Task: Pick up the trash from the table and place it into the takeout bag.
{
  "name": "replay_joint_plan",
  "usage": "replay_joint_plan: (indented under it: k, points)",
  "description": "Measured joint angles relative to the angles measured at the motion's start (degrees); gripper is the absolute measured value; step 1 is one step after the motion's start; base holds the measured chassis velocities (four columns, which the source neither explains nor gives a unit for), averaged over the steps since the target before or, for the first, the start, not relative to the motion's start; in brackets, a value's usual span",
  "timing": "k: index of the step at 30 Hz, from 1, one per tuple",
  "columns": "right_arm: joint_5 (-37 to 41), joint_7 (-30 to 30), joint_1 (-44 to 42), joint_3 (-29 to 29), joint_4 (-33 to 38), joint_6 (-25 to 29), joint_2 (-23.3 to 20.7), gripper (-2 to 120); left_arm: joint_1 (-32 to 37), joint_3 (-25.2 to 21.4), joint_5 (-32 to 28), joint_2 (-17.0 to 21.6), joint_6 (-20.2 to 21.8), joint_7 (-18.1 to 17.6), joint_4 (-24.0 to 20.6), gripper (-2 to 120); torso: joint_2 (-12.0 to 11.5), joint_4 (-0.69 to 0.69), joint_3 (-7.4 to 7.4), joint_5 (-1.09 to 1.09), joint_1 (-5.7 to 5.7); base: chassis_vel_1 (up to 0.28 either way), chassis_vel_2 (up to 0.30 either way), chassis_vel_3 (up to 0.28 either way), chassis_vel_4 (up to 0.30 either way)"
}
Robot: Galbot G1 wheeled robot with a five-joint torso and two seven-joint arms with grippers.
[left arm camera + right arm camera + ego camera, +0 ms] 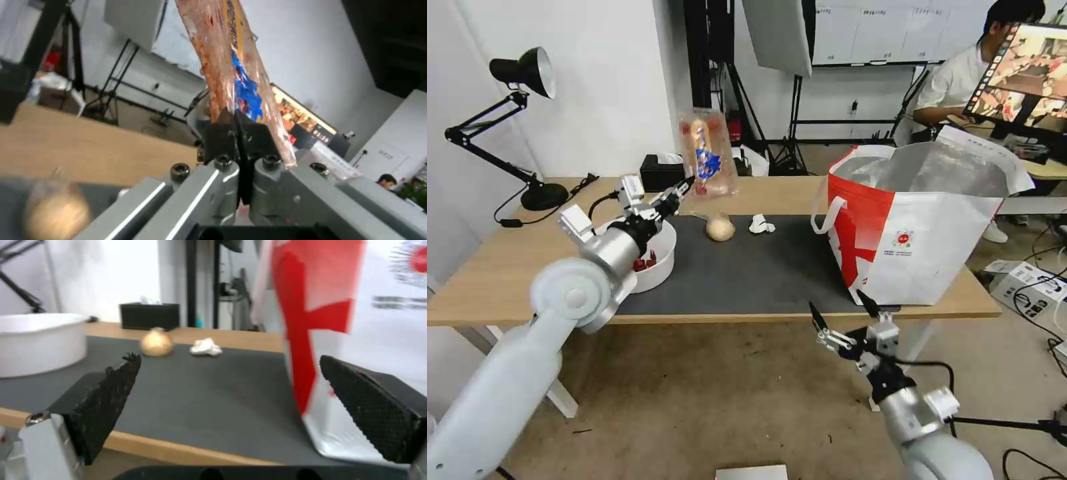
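Observation:
My left gripper (686, 183) is shut on the lower edge of the clear plastic packet (708, 155), holding it upright in the air over the back of the mat; in the left wrist view the packet (227, 60) rises from the closed jaws (238, 126). The white bowl (662, 267) of red shells sits under my left arm. A cream knotted bag (720, 227) and a crumpled tissue (761, 225) lie on the dark mat (747, 273). The takeout bag (920, 233) stands open at the right. My right gripper (836, 301) hangs open before the table's front edge, near the takeout bag (356, 306).
A black tissue box (660, 170) sits at the back of the table (494, 267), with a black desk lamp (527, 73) at its left end. A monitor (1027, 73) and a desk stand behind the bag. Cables and a power strip (1030, 287) lie on the floor at right.

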Motion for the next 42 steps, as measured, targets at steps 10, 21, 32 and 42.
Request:
replay_joint_plan:
  k: [10, 21, 32, 42]
  points:
    - [-3.38, 0.58, -4.71, 2.24, 0.86, 2.40, 4.20, 100, -13.37, 9.86, 0.37, -6.16, -0.17, -1.78, 4.98, 0, 0.00, 0.00, 0.01, 0.01, 0.01, 0.000, 0.000, 0.000, 0.000]
    - [-7.72, 0.36, -8.23, 1.12, -0.44, 4.77, 8.74, 100, -23.18, 22.59, 5.01, -16.44, -2.87, -4.61, 14.55, 0, -0.01, -0.01, 0.01, 0.01, 0.01, 0.000, 0.000, 0.000, 0.000]
    - [-9.01, 0.29, -10.04, 1.34, -0.48, 5.80, 9.99, 100, -26.17, 29.21, 10.83, -23.81, -3.92, -5.89, 22.19, 0, 0.00, -0.01, 0.01, 0.01, 0.01, 0.000, 0.000, 0.000, 0.000]
    - [-9.02, 0.29, -10.29, 1.66, -0.33, 5.87, 10.01, 100, -27.56, 33.17, 15.05, -26.05, -3.64, -5.43, 25.18, 0, 0.00, 0.00, 0.00, 0.00, 0.01, 0.000, 0.000, 0.000, 0.000]
